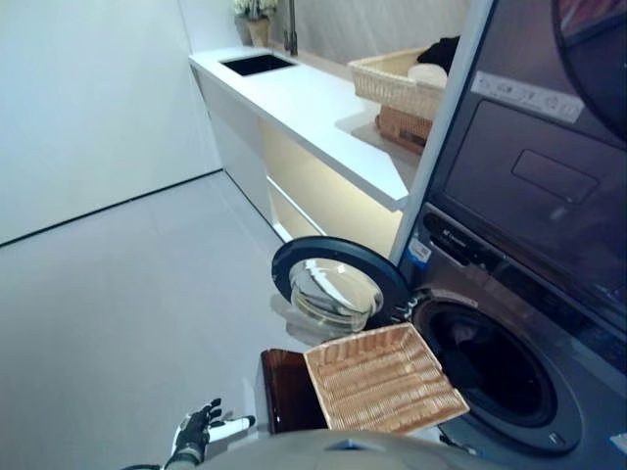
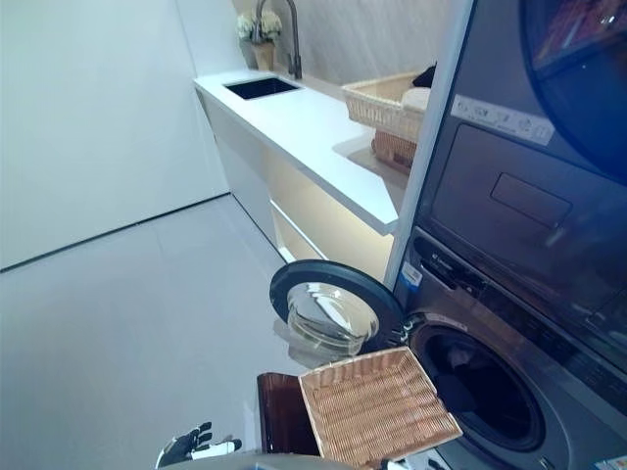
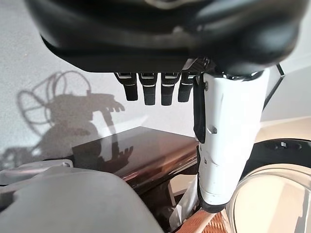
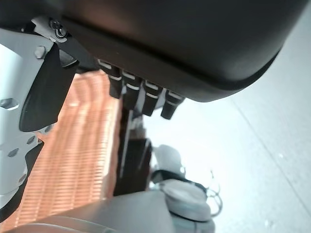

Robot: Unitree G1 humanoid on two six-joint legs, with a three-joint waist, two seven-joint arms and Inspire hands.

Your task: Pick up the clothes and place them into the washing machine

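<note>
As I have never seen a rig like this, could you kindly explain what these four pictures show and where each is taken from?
Two pictures come from a humanoid robot's head camera, looking down. They show a washing machine with its round door swung open, and an empty wicker basket on a dark stool before it. A second wicker basket holding laundry sits on the white counter. The other two come from wrist cameras. The left hand hangs open and empty over the floor; the right hand, also open and empty, is beside the empty basket.

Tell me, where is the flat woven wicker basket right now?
In the left eye view the flat woven wicker basket sits low in the middle, on a dark brown stool, just in front of the washing machine's open round door.
</note>
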